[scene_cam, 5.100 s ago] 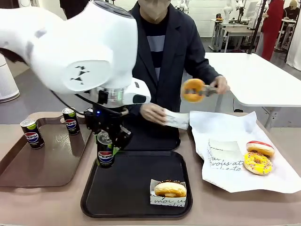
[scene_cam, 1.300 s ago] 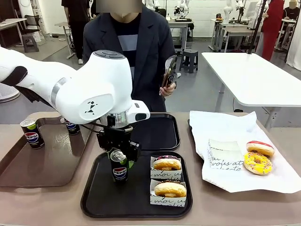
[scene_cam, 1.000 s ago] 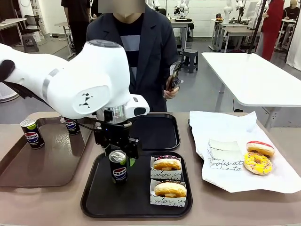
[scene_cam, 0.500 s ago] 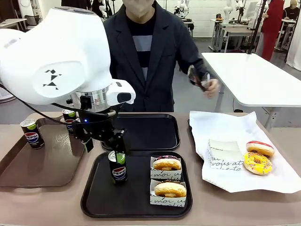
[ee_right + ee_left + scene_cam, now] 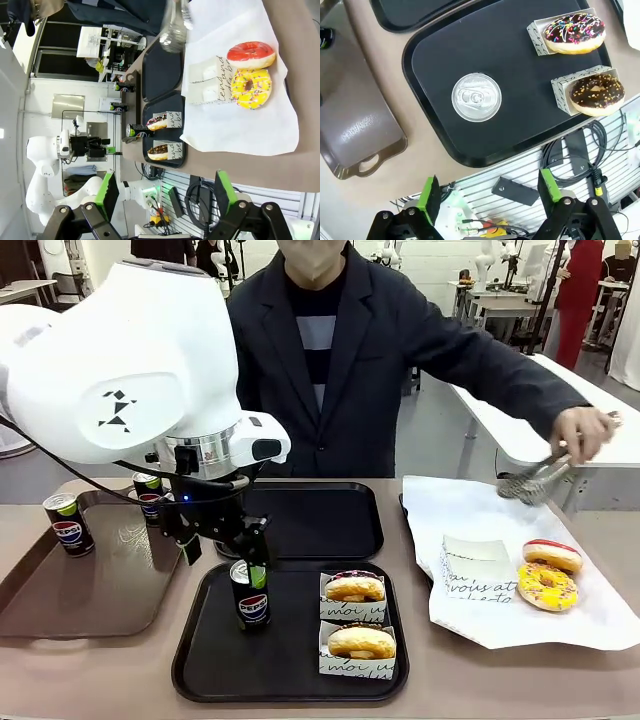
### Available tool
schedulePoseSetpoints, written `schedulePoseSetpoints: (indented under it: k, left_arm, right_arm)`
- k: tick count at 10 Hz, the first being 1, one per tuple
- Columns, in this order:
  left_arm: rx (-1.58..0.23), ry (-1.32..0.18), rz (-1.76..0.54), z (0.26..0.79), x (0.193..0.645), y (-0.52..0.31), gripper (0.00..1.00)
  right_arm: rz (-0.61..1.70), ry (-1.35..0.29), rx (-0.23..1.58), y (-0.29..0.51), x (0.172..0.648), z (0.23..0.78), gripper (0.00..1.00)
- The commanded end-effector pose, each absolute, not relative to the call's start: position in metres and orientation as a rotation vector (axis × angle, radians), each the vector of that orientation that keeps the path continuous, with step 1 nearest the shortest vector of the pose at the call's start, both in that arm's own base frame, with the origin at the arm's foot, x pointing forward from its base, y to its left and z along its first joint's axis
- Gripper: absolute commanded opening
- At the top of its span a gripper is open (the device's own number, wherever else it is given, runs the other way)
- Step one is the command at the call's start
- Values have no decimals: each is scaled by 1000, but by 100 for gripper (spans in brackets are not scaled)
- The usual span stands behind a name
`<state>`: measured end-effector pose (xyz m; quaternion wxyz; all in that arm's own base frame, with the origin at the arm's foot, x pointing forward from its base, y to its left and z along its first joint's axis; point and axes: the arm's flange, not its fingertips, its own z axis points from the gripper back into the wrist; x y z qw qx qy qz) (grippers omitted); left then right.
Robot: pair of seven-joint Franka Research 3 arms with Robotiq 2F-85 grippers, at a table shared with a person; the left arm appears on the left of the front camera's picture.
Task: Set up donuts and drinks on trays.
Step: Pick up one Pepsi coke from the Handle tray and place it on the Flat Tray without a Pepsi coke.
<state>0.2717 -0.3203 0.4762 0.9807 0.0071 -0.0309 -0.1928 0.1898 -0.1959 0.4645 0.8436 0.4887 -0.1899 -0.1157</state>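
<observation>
Over the near tray [image 5: 210, 652], hovering with left fingers [image 5: 429, 195] spread above the upright can [image 5: 251, 602]; elsewhere, right fingers [image 5: 109, 192] spread too. Probably slick, thin-walled, dentable: grip mid-body, gently.

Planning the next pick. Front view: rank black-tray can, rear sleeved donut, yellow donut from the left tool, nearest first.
1. Black-tray can, by the left tool.
2. Rear sleeved donut, right of it.
3. Yellow donut, far right on paper.

Likely a lab: white table [image 5: 530, 400], cluttered workbenches [image 5: 490, 302] far behind
</observation>
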Motion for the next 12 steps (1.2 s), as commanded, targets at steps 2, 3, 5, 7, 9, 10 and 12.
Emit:
schedulePoseSetpoints:
  k: [2, 3, 5, 7, 9, 10, 12]
  left_arm:
    - [-5, -155, -213, 524, 341, -262, 100]
    - [15, -151, -128, 536, 364, -221, 100]
    - [56, -163, -36, 538, 386, -153, 100]
    - [134, -173, 54, 533, 409, -93, 100]
    - [74, -194, 97, 526, 416, -53, 100]
    - [51, -194, 130, 518, 418, -37, 100]
    - [1, -242, 156, 512, 429, -12, 100]
  right_arm:
    - [-228, -419, 1047, -196, 190, 464, 100]
    - [-228, -419, 1047, -196, 190, 464, 100]
    - [-228, -419, 1047, -196, 190, 464, 100]
    - [-228, -419, 1047, -196, 190, 464, 100]
    - [-228, -419, 1047, -196, 190, 464, 100]
    - [-228, -419, 1047, -196, 190, 464, 100]
    - [-228, -419, 1047, -196, 190, 464, 100]
